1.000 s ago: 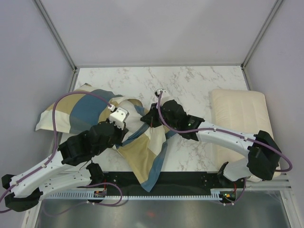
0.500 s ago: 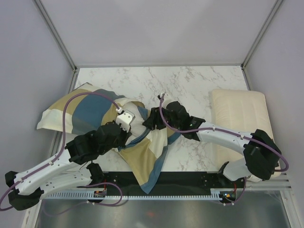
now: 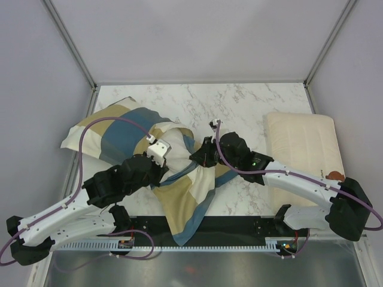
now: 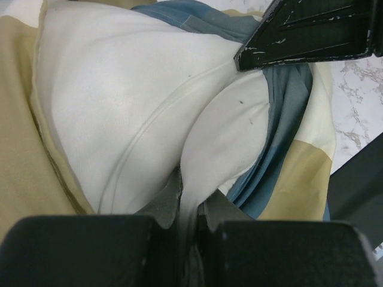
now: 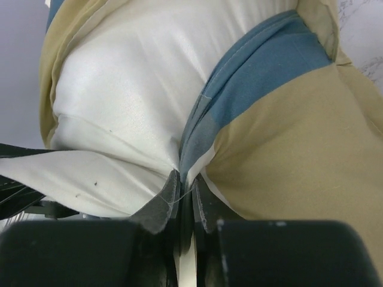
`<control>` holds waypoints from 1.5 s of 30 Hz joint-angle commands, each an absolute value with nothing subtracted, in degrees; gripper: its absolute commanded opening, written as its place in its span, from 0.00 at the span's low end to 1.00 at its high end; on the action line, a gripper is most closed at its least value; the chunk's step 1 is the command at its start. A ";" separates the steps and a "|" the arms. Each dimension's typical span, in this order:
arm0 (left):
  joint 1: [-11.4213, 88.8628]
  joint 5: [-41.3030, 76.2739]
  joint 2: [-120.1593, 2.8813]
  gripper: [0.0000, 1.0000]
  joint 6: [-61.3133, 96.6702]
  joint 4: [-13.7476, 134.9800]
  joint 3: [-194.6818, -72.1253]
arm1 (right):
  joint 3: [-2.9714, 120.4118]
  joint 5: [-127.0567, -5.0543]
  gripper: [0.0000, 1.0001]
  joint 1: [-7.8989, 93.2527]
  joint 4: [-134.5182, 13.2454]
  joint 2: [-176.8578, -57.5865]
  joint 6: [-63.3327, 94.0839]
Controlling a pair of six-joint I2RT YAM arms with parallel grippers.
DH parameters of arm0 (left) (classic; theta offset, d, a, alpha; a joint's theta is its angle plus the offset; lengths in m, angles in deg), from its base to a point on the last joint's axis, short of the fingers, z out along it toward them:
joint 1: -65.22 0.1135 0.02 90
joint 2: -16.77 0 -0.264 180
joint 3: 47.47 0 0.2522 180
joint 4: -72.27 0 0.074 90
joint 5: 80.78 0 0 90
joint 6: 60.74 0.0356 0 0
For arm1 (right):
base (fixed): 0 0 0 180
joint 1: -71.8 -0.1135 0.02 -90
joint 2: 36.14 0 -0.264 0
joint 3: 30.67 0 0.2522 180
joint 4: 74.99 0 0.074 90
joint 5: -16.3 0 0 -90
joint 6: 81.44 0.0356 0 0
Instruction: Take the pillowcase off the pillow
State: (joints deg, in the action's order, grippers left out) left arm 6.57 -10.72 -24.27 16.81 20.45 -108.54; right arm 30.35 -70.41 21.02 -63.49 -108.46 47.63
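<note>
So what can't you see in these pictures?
- Left wrist view: how much pillow the left tool pinches, hidden inside its grip.
- Right wrist view: how much pillowcase the right tool pinches, same reason.
- Top view: the pillow's far end, covered by the pillowcase.
- Top view: the brown print on the other pillow, mostly behind the right arm.
</note>
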 commanded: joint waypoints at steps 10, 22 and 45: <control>7.56 -20.04 -23.40 0.02 19.59 19.40 -108.61 | 26.33 -74.13 0.00 22.32 -51.21 -102.51 47.58; 7.65 -34.27 -24.70 0.02 19.15 19.49 -117.82 | 22.73 -78.53 0.00 22.32 -45.15 -104.25 44.07; 37.79 -7.83 -42.55 0.02 28.91 36.45 -132.33 | 16.75 -79.85 0.00 20.74 -42.85 -110.57 43.89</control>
State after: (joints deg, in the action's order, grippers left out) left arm 31.81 2.94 -42.98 25.79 22.02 -124.56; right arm 22.81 -78.80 21.26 -63.67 -106.29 47.35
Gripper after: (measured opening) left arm 0.095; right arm 0.009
